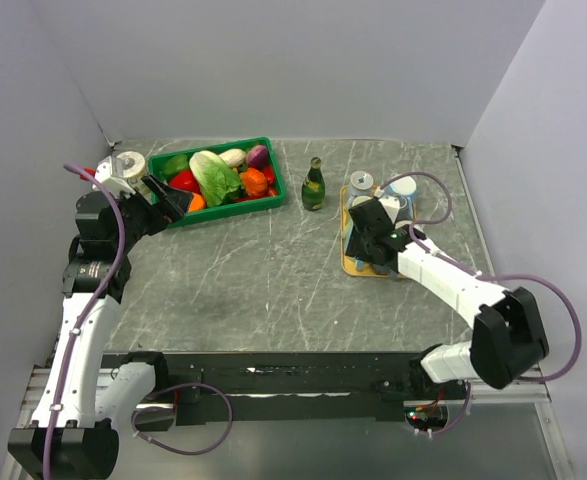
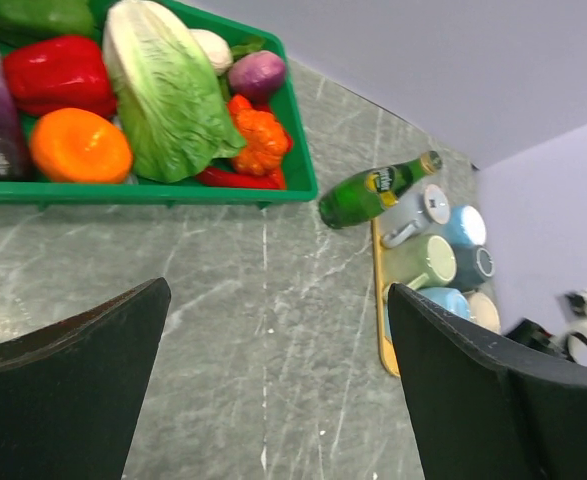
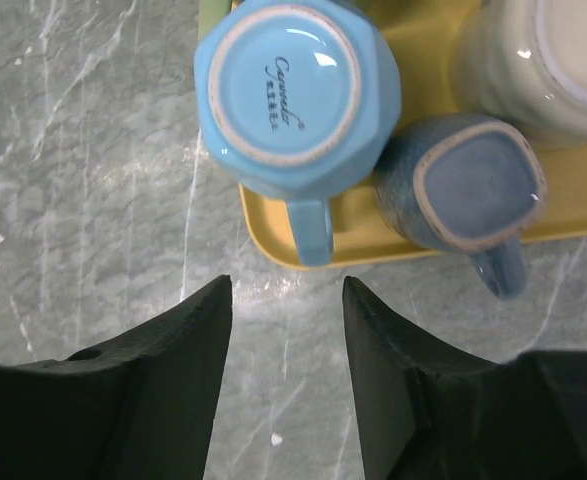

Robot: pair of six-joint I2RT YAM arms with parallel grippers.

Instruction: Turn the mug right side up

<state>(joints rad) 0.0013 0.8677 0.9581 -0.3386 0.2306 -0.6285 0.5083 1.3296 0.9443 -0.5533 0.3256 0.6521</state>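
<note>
Scene: The right hand (image 3: 287, 290) is hovering above the near edge of the yellow tray (image 3: 368, 235), where several mugs are sitting base-up.
Task's thing: The light blue mug (image 3: 288, 90) is standing upside down at the tray's corner. Its handle (image 3: 311, 230) is pointing straight at the gap between the fingers and reaching out over the tray's lip.
Right hand: Its fingers are standing partly apart with nothing between them and are not touching the handle.
Left hand: The left hand (image 2: 278, 300) is hanging well apart from the tray, near the green crate (image 2: 303, 180) of vegetables. It is spread wide and carrying nothing.
Crowding: The dark blue mug (image 3: 473, 185) is sitting tight against the light blue one, though contact cannot be confirmed. A cream mug (image 3: 543, 60) is standing just behind it.
Risk, grip: The handle is looking narrow and glazed. A pinch landing off its middle is likely to let the mug swivel or slip as it is lifted.
Risk, neighbours: The flip is needing room to swing. A low turn is likely to knock the dark blue mug over or shove it along the tray.
Risk, tray: A finger coming down on the lip instead of the handle is likely to tip or slide the tray, mugs and all.
Risk, landing: A tilted release is likely to send the mug rolling off the edge onto the worktop.
</note>
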